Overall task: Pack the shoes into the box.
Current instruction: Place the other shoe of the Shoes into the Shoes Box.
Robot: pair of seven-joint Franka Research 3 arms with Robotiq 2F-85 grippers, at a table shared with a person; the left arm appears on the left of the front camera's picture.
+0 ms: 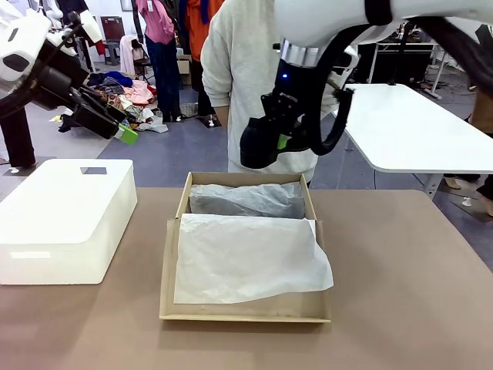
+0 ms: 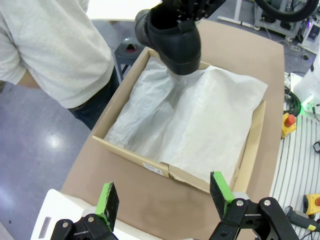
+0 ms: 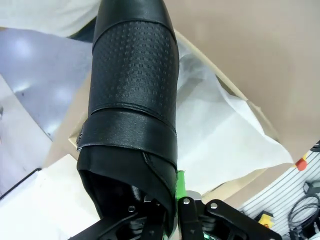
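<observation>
as the right gripper [image 3: 172,202] pinches a seemingly stiff, slick dress shoe [image 3: 134,90] by its collar over the shoebox [image 1: 246,312], the left gripper [image 2: 164,197] hangs spread.

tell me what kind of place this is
Probably a robotics lab or test workspace, not a shop: a white robot arm reaches over the table, a yellow emergency-stop button sits just off the table's edge, and clothes lie heaped on the floor behind.
</observation>
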